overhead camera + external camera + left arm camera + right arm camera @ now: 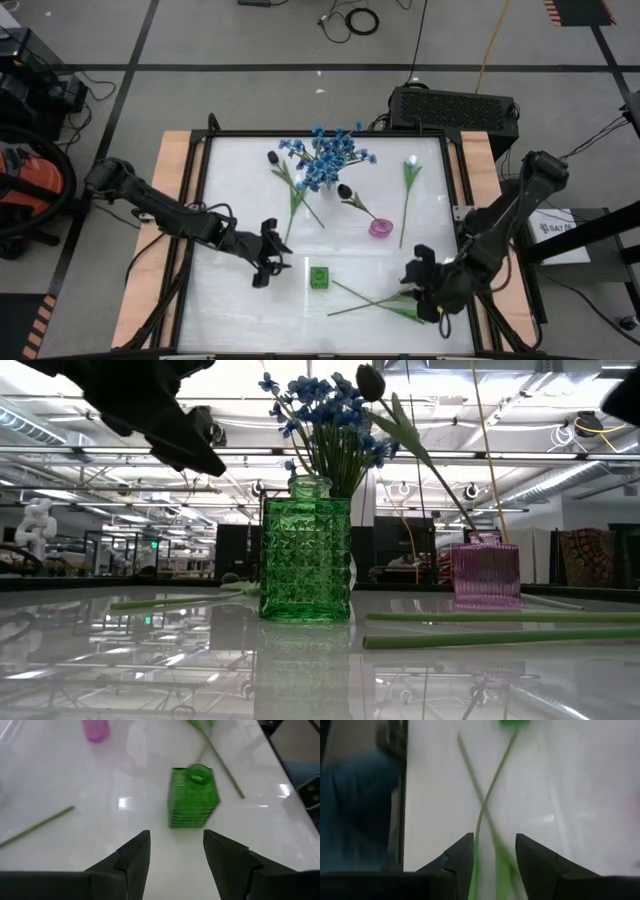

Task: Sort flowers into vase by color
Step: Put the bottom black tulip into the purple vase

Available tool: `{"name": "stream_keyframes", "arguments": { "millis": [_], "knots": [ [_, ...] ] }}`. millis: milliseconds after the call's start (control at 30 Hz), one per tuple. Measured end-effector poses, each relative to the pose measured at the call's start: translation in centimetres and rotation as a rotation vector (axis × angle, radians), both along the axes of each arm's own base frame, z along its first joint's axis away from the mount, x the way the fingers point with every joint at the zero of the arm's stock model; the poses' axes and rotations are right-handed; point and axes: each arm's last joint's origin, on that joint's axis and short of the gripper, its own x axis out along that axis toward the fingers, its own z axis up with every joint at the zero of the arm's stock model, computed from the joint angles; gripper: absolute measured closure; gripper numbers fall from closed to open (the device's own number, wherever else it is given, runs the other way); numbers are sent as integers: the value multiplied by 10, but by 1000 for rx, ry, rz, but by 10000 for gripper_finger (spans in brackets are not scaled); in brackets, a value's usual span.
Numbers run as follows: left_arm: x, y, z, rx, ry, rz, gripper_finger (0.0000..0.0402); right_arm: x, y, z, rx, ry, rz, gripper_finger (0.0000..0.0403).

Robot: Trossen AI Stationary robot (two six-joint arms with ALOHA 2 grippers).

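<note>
A green glass vase (318, 277) (192, 797) (305, 555) stands upright near the table's front middle. My left gripper (270, 265) (176, 840) is open just left of it, pointing at it without touching. Two crossed green stems (365, 298) (482, 810) lie flat to the vase's right. My right gripper (415, 292) (494, 842) is open at their right ends, a finger on either side. A pink vase (380, 227) holds a leaning dark tulip (370, 380). Blue blossoms (325, 155) stand upright at the far middle, their foot hidden. A white tulip (410, 165) lies flat.
Another dark-budded stem (272, 157) and a long green stem (292, 205) lie left of the blue bunch. The white tabletop (230, 200) is bare on its left side, inside a black frame. A black box (455, 105) sits beyond the far edge.
</note>
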Motion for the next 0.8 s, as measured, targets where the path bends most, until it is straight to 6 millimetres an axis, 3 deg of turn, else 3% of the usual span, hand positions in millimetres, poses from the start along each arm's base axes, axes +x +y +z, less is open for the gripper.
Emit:
{"name": "stream_keyframes", "arguments": {
  "millis": [200, 400, 800],
  "knots": [
    [1, -16, -3, -1, -41, -34, 210, 8, 12, -28, -33, 139, 38, 267],
    [7, -23, -6, -13, -82, -40, 210, 13, 16, -44, -80, 182, 30, 267],
    [14, -27, -23, 3, -46, -39, 210, 10, 16, -53, -103, 273, 46, 267]
  ]
}}
